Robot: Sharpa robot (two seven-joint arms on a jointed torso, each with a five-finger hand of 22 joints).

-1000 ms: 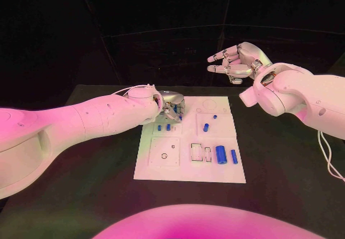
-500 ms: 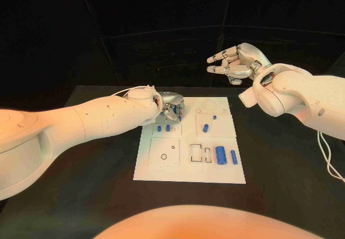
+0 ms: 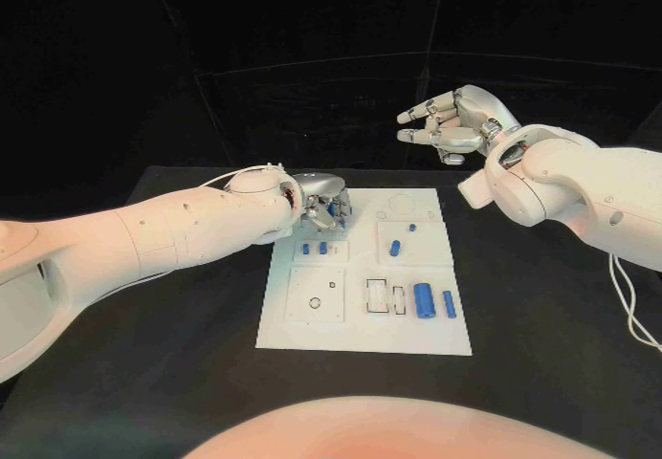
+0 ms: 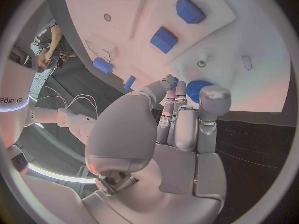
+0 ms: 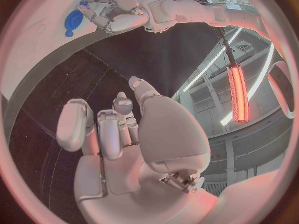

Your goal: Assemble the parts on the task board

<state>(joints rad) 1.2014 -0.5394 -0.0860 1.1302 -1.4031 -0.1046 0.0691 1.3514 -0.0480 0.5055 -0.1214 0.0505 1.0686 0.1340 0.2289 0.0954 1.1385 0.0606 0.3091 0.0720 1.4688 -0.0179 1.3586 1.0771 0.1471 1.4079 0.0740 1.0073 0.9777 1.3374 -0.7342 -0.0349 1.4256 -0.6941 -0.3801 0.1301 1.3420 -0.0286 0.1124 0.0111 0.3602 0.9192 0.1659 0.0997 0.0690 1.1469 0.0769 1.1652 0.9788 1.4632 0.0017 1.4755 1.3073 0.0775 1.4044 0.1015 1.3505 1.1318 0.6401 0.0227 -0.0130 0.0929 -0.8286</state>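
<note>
Holding: left hand (image 3: 324,204) pinches a blue part
Right hand (image 3: 452,120): released, raised beyond the desk's (image 3: 165,316) far edge
Board (image 3: 362,330): mid-desk
Parts (image 3: 424,296): on the board
Round part (image 4: 197,88): at left fingertips (image 4: 169,79)

Task board (image 3: 362,325): smooth matt white, plastic-looking, with shallow moulded recesses. Parts (image 3: 424,296) on it: solid blue, smooth, faint sheen, seemingly plastic. Round blue part (image 4: 198,88) at the left hand's fingertips: ribbed or toothed rim. Table (image 3: 180,335): black, matt, no reflections. Left hand (image 3: 323,203): silvery metallic shells, satin gloss with soft highlights. Right hand (image 3: 455,120), raised well clear of the board: same silver finish. Arm casings behind both hands: glossy white smooth plastic.
</note>
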